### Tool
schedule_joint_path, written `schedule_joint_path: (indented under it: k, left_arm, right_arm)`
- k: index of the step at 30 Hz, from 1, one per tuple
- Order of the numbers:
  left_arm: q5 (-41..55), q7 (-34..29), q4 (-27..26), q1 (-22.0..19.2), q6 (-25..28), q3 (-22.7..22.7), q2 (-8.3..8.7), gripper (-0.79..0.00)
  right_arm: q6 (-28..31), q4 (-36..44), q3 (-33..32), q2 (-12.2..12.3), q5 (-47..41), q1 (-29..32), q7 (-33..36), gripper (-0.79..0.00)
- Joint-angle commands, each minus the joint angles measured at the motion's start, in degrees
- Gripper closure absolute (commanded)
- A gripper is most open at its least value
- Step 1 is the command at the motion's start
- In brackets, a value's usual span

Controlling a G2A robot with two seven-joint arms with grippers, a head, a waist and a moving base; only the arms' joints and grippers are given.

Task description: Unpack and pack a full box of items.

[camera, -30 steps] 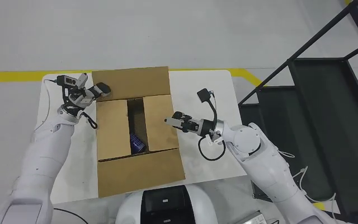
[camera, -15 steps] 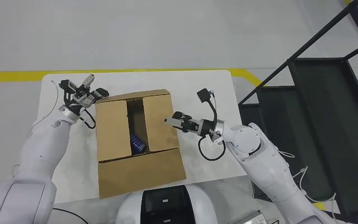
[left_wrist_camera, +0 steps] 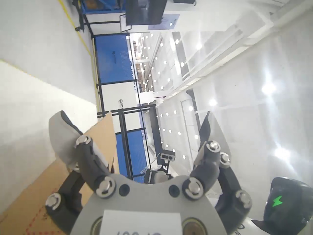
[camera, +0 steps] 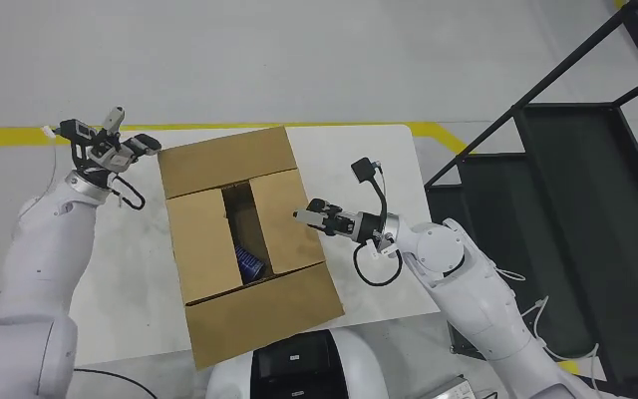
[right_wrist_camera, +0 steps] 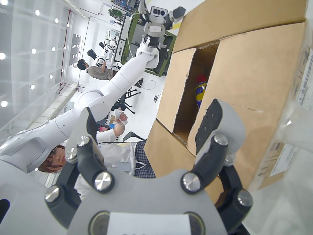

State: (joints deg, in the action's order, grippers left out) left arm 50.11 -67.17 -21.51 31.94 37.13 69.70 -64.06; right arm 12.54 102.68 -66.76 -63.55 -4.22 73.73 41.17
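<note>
Box (camera: 224,162) flaps parted, left end effector (camera: 130,131) spread wide, near far corner

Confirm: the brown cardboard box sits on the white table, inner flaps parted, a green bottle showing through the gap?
Wrong item: the right wrist view shows a blue-and-yellow spray can with a red cap in the gap of the brown cardboard box on the white table.
</note>
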Motion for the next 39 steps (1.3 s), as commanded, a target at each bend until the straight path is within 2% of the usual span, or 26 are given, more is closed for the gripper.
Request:
schedule_joint_path:
  k: [1,6,9,14,18,20,23,25,37,39]
  left_arm:
    - [1.03,-1.83,-3.44,0.76,-1.85,2.03,1.19,-0.785]
    - [2.31,-8.30,-13.23,6.81,-8.31,7.82,4.52,-0.785]
    - [3.70,-12.98,-20.52,12.78,-13.00,11.73,6.24,-0.785]
    - [4.88,-19.13,-32.62,24.00,-19.14,18.63,8.49,-0.785]
    - [6.53,-20.83,-39.77,31.68,-20.85,23.64,9.63,-0.785]
    - [8.40,-20.83,-43.95,35.21,-21.47,24.45,10.15,-0.785]
    - [11.76,-20.83,-51.39,40.30,-25.31,24.93,11.32,-0.785]
    - [12.34,-20.83,-52.30,41.57,-25.03,25.38,11.67,-0.785]
    - [12.34,-20.83,-52.30,41.57,-25.03,25.38,11.67,-0.785]
    - [8.05,-19.75,-53.46,41.89,-25.62,24.79,11.85,-0.785]
  right_arm:
    - [0.00,0.00,0.00,0.00,0.00,0.00,0.00,-0.785]
    - [-0.01,0.13,1.12,-0.22,-0.98,-0.07,-0.14,-0.785]
    - [-0.36,-1.71,4.09,-0.87,-3.37,-2.57,1.16,-0.785]
    - [-3.22,-8.05,12.87,-2.85,-4.25,-10.55,6.23,-0.785]
    - [-4.98,-13.04,19.93,-4.96,-5.32,-16.11,9.04,-0.785]
    - [-5.72,-14.59,22.61,-5.90,-4.97,-18.29,9.74,-0.785]
    - [-6.43,-16.30,25.62,-7.19,-5.19,-20.33,9.34,-0.785]
    - [-6.46,-16.44,25.82,-7.29,-5.17,-20.50,9.32,-0.785]
    - [-6.46,-16.44,25.82,-7.29,-5.17,-20.50,9.32,-0.785]
    - [-7.72,-16.57,26.00,-7.30,-4.16,-20.14,8.45,-0.785]
